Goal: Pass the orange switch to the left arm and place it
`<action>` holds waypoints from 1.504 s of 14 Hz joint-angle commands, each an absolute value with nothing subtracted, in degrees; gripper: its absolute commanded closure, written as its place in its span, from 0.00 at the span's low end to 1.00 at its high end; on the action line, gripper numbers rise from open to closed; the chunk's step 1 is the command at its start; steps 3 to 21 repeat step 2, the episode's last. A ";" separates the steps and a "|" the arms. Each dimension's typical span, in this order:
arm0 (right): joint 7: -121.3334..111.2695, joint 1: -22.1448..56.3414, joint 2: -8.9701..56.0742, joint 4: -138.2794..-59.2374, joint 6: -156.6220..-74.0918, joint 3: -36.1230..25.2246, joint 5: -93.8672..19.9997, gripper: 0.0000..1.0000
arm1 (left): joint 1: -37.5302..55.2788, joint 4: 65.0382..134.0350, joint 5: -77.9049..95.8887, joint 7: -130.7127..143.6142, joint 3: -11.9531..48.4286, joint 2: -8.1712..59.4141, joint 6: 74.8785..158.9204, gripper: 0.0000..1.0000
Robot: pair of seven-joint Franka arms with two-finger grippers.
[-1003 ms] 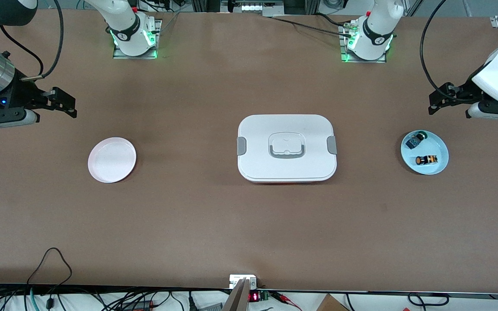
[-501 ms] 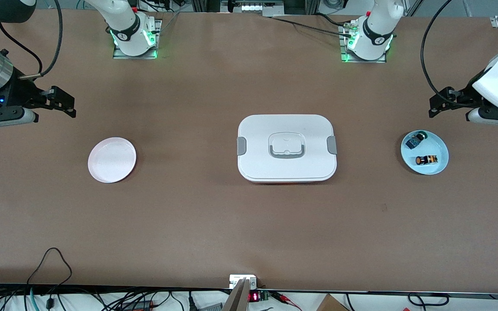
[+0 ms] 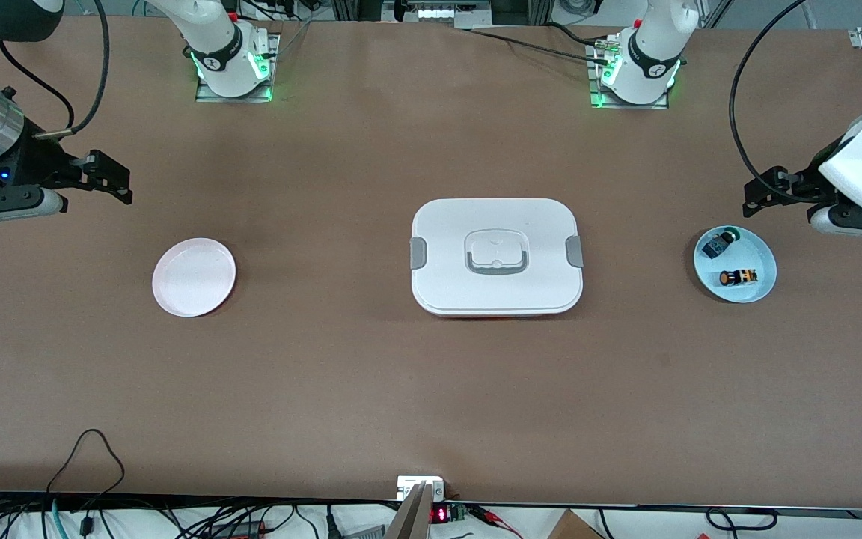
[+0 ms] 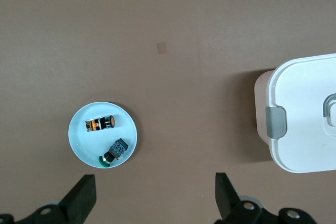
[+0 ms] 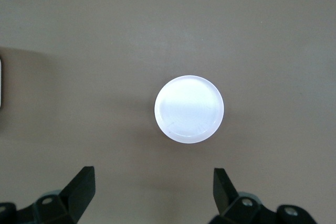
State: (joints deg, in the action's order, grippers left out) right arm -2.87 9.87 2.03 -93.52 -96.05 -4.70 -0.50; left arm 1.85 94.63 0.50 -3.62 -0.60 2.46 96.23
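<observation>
The orange switch (image 3: pixel 738 277) lies on its side on a small light-blue plate (image 3: pixel 759 256) at the left arm's end of the table. In the left wrist view the orange switch (image 4: pixel 101 124) lies on that plate (image 4: pixel 84 139). My left gripper (image 3: pixel 756 193) hangs open and empty in the air, over bare table just beside the plate; its own view shows the left gripper (image 4: pixel 155 182) with wide-apart jaws. The white lidded box (image 3: pixel 446 232) sits mid-table, and one end of the box (image 4: pixel 310 108) shows in the left wrist view. My right gripper (image 3: pixel 118 180) hovers open and empty at the right arm's end of the table; the right gripper (image 5: pixel 152 174) holds nothing.
A blue-bodied part with a green cap (image 3: pixel 720 242) shares the blue plate; the same part (image 4: pixel 114 151) shows in the left wrist view. An empty pale pink plate (image 3: pixel 194 277) lies toward the right arm's end, and that plate (image 5: pixel 189 108) shows in the right wrist view. Cables run along the table edge nearest the camera.
My left gripper has drifted a little toward the blue plate. The right arm has barely shifted. Both grippers stay open.
</observation>
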 commanded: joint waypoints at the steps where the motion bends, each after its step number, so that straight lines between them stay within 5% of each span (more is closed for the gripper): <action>1: -2.64 9.93 2.72 -92.11 -94.83 -4.83 -0.26 0.00 | 2.02 92.46 1.41 -4.57 -0.70 3.43 94.57 0.00; 21: -2.64 9.93 2.72 -92.11 -94.83 -4.83 -0.18 0.00 | 2.02 92.46 1.41 -4.48 -0.70 3.43 94.57 0.00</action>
